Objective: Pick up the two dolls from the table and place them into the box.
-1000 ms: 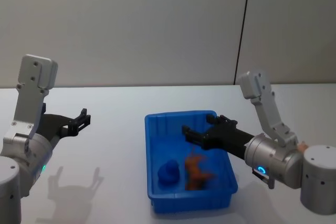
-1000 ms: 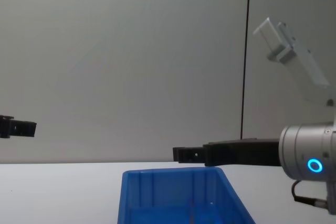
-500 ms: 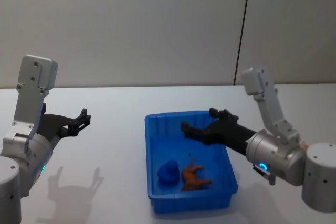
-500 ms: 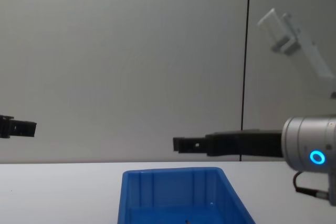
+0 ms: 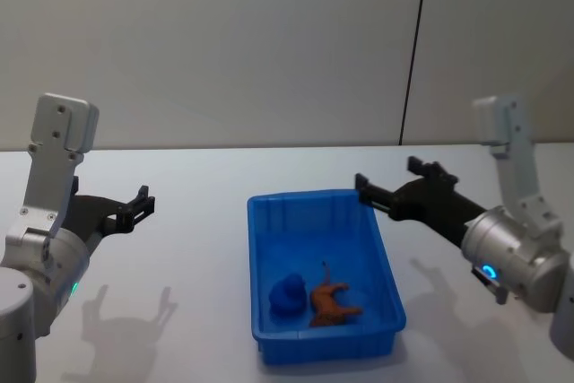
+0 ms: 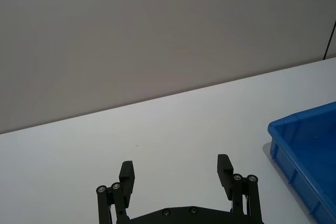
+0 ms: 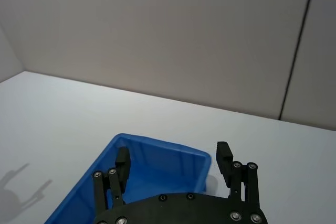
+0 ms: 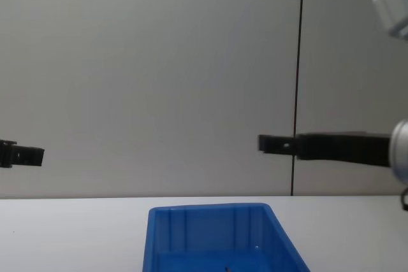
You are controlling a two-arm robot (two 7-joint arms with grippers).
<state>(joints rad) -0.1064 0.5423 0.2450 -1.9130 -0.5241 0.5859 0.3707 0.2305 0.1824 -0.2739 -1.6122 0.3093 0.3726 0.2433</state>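
The blue box [image 5: 386, 289] stands on the white table [image 5: 188, 257] in front of me. A reddish-brown doll [image 5: 334, 304] lies on the box floor toward its near end. Beside it sits a rounded blue lump [image 5: 288, 294]; whether that is the other doll I cannot tell. My right gripper [image 5: 387, 177] hangs open and empty in the air by the box's far right corner, also in the right wrist view [image 7: 173, 154] with the box [image 7: 157, 163] below. My left gripper [image 5: 143, 200] is open and empty, held high left of the box [image 6: 310, 145].
A grey wall with a dark vertical seam [image 5: 411, 69] rises behind the table's back edge. Bare tabletop stretches on both sides of the box. In the chest view both grippers, left [image 8: 35, 155] and right [image 8: 264, 143], sit well above the box rim [image 8: 210, 209].
My right gripper has drawn back from above the box's middle toward its far right corner. The reddish-brown doll has settled flat on the box floor. The left arm stayed still.
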